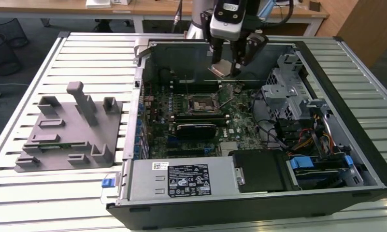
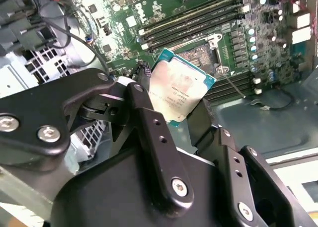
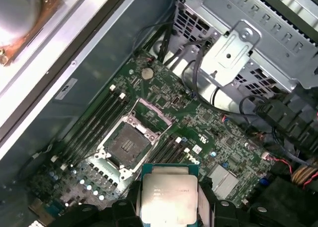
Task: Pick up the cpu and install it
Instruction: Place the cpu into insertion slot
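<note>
My gripper (image 1: 227, 62) is shut on the cpu (image 1: 222, 67), a silver-topped square chip with a thin green rim. I hold it in the air over the back part of the open computer case (image 1: 348, 87). In both wrist views the cpu (image 2: 181, 85) (image 3: 168, 194) sits clamped by its edges between my black fingers (image 2: 149, 122). The open, dark metal-framed socket (image 1: 202, 103) (image 3: 126, 142) lies on the green motherboard below the chip and towards the case's front, with its load frame lifted. The socket (image 2: 198, 53) is partly hidden behind the chip in the second wrist view.
Black memory sticks (image 1: 196, 116) flank the socket. A metal drive cage (image 1: 290, 82) and loose cables (image 1: 303, 140) fill the case at the exterior view's right. The power supply (image 1: 180, 179) lies at the front. A grey parts fixture (image 1: 71, 130) stands on the slatted table at the left.
</note>
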Controlling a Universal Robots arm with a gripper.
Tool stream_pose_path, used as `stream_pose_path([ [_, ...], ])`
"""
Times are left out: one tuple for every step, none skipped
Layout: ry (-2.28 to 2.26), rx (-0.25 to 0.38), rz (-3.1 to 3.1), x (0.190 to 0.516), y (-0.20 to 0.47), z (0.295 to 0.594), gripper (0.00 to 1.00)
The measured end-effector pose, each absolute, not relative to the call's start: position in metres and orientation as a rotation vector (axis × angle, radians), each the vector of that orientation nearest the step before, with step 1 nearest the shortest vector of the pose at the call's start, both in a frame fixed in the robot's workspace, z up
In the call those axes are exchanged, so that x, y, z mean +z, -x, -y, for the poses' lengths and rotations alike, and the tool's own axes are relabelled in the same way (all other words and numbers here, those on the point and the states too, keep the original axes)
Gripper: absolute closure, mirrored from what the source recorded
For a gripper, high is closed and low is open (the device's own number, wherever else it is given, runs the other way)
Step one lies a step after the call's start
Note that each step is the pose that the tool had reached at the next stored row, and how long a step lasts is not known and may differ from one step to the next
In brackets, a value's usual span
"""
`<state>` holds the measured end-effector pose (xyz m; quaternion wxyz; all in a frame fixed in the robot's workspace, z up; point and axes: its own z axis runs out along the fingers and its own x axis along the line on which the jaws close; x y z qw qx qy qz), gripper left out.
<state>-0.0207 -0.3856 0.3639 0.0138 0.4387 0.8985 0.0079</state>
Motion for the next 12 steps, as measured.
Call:
stream_pose_path([
  [-1.384,0.024,-2.789,0.3637,0.0207,0.3856,0.46],
  [-1.401,0.024,-2.780,0.3635,0.0207,0.3855,0.46],
  [-1.418,0.023,-2.772,0.3632,0.0207,0.3854,0.46],
  [-1.435,0.023,-2.763,0.3630,0.0207,0.3854,0.46],
  [-1.454,0.022,-2.752,0.3627,0.0207,0.3853,0.46],
  [-1.478,0.022,-2.740,0.3624,0.0207,0.3853,0.46],
  [-1.502,0.021,-2.726,0.3620,0.0207,0.3852,0.46],
  [-1.527,0.021,-2.712,0.3614,0.0207,0.3853,0.46],
  [-1.551,0.021,-2.699,0.3609,0.0207,0.3853,0.46],
  [-1.575,0.020,-2.684,0.3603,0.0207,0.3853,0.46],
  [-1.601,0.020,-2.669,0.3597,0.0207,0.3853,0.46],
  [-1.624,0.019,-2.655,0.3591,0.0207,0.3853,0.46],
])
